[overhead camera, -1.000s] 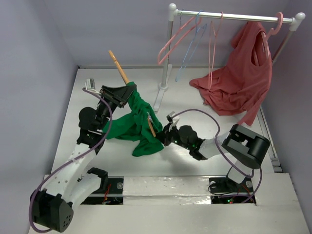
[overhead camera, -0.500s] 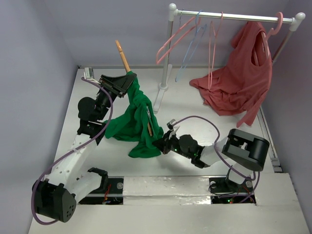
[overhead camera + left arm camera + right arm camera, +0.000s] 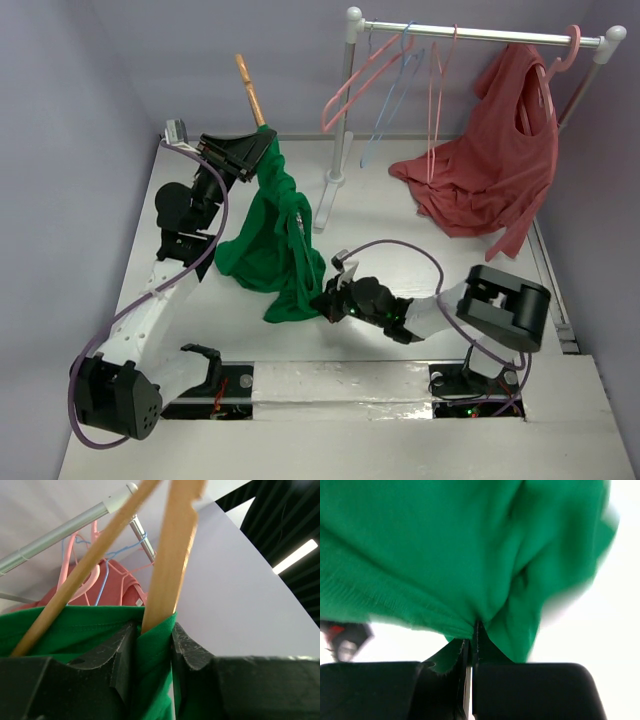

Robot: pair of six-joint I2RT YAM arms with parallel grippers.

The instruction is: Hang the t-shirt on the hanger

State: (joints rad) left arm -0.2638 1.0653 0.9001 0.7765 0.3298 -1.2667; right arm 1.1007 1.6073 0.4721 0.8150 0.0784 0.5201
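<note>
Soft, even light filled the overhead view. The white desk (image 3: 370, 215) was bright, with only faint shadow under the t-shirt (image 3: 270, 255) and some glare on the glossy strip nearer than it. In the left wrist view a strip lamp (image 3: 295, 556) shone hard up and right of the t-shirt, and the close hanger (image 3: 170, 560) looked soft. In the right wrist view everything behind the t-shirt was blown out white. The cloth's right edge was blurred, and a dark smear at its lower left was out of focus.

White table (image 3: 235, 325) bears rack post (image 3: 333, 178), red garment (image 3: 470, 180), seemingly t-shirt (image 3: 270, 250) hem.
</note>
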